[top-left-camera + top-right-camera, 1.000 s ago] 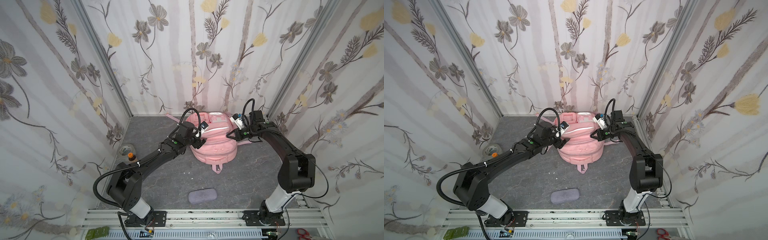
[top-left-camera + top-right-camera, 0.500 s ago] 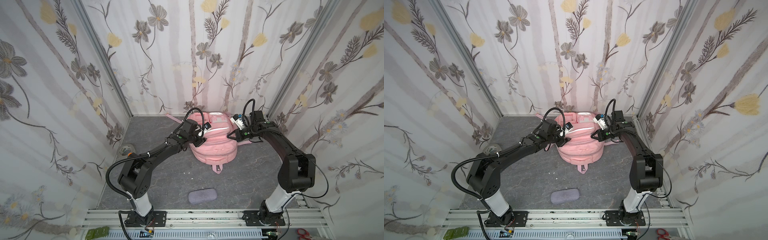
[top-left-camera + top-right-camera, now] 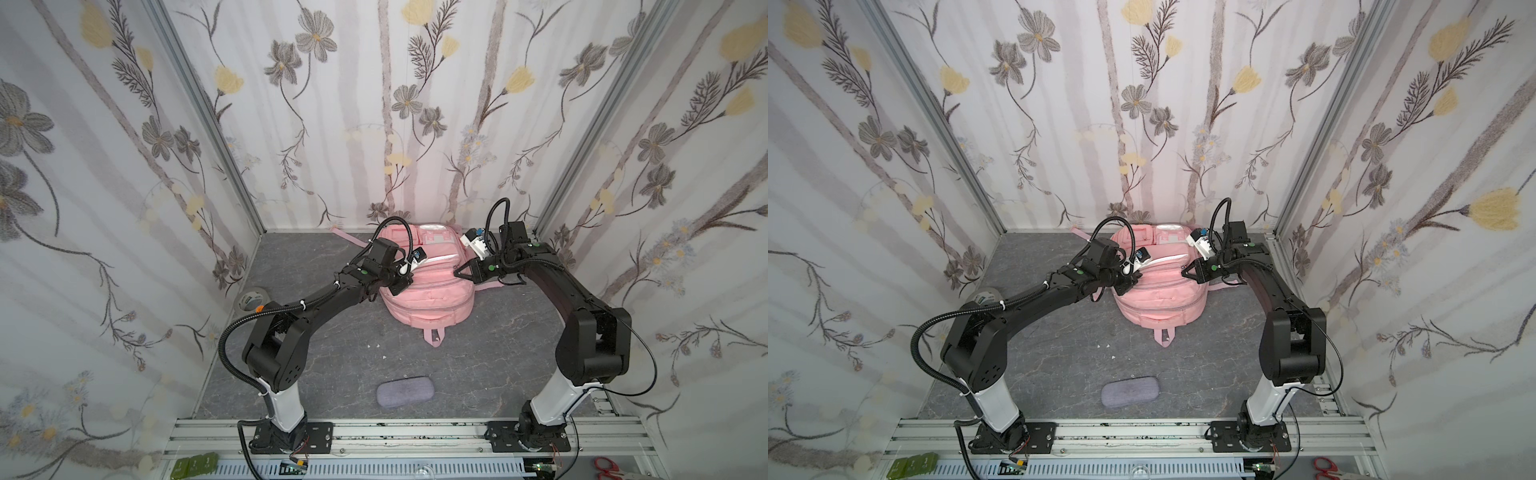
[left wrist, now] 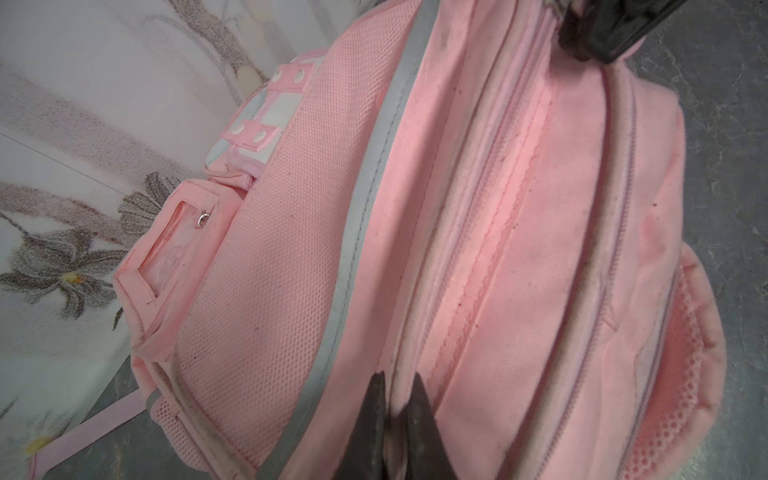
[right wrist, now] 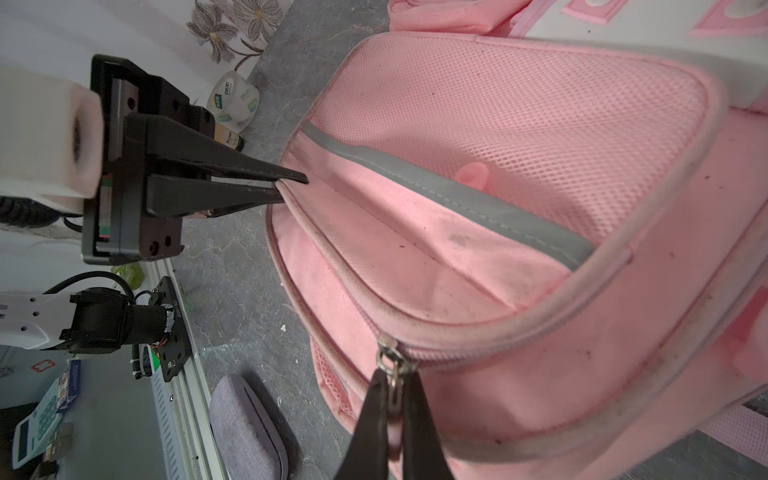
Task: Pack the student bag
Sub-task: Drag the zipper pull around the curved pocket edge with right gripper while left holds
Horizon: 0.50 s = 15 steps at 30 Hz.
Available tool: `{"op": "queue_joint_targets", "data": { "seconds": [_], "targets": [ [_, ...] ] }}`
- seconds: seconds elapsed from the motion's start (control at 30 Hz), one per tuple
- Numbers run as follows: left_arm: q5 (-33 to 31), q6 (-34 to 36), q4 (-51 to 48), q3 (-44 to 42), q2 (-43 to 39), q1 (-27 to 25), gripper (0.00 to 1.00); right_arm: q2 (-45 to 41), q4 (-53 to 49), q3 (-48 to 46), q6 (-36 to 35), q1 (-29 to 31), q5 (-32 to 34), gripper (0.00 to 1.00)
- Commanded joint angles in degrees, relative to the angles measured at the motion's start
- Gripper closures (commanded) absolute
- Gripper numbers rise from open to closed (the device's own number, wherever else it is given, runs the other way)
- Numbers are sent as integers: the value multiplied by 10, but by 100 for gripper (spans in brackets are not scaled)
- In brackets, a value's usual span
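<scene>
- Tape roll point(image 3: 250, 298) lies on the grey floor left of the student bag point(image 3: 428, 299), apart from it and partly behind the left arm in both top views.
- Left gripper point(image 5: 292, 188) sits at the bag's left flank. Its jaws are clenched on the piped rim point(image 5: 316, 237) of an unzipped pocket, with the fabric pinched thin between the two black fingers point(image 4: 374, 415).
- Grey pouch point(image 3: 405, 391) rests in front of the bag, well apart from it and nearer the base rail.
- The student bag, pink with white patches, lies flat mid-floor close to the back wall. Its carry loop point(image 3: 434, 336) points toward the arm bases. It spans the space between the two claws, and both touch it.
- On the bag's top face the pocket mouth gapes between a grey strip point(image 5: 436, 191) and the piped rim, showing pink lining.
- Right gripper point(image 3: 458, 274) meets the bag's right flank. Its jaws are pressed together on the metal zip pull point(image 5: 390, 357), partway along the zip where the piped rim curves past.
- Red scissors point(image 3: 606, 467) lie far to the right front of the bag, beyond the rail.
</scene>
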Motion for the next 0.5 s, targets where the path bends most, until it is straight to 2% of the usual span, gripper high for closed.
{"op": "queue_joint_targets", "data": {
  "seconds": [0.0, 0.23, 0.37, 0.47],
  "targets": [
    [-39, -32, 6, 1, -11, 3, 100, 0, 1, 12, -4, -1, -21, 100],
    [8, -147, -13, 13, -52, -20, 100, 11, 3, 48, 28, 9, 1, 100],
    [-1, -185, -17, 21, -55, -60, 100, 26, 4, 77, 36, 25, 8, 100],
    [-22, -211, -43, 51, -26, -75, 100, 41, 3, 100, 44, 37, 10, 100]
  ]
}}
